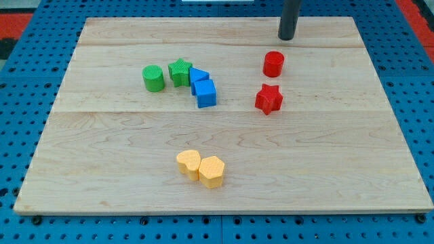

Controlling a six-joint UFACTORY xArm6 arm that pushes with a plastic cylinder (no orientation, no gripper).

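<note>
My tip (287,38) stands near the view's top, right of centre, touching no block. Nearest to it is the red cylinder (273,64), a short way below and slightly left. Below that lies the red star (268,99). Left of centre sits a cluster: a green cylinder (154,78), a green star (180,72), a blue wedge-like block (198,76) and a blue cube (206,93), the last three touching or nearly so. Toward the view's bottom, a yellow heart-like block (188,163) touches a yellow hexagon block (211,171).
The blocks lie on a pale wooden board (339,176) set on a blue perforated base (413,102). A red area shows at the view's top corners.
</note>
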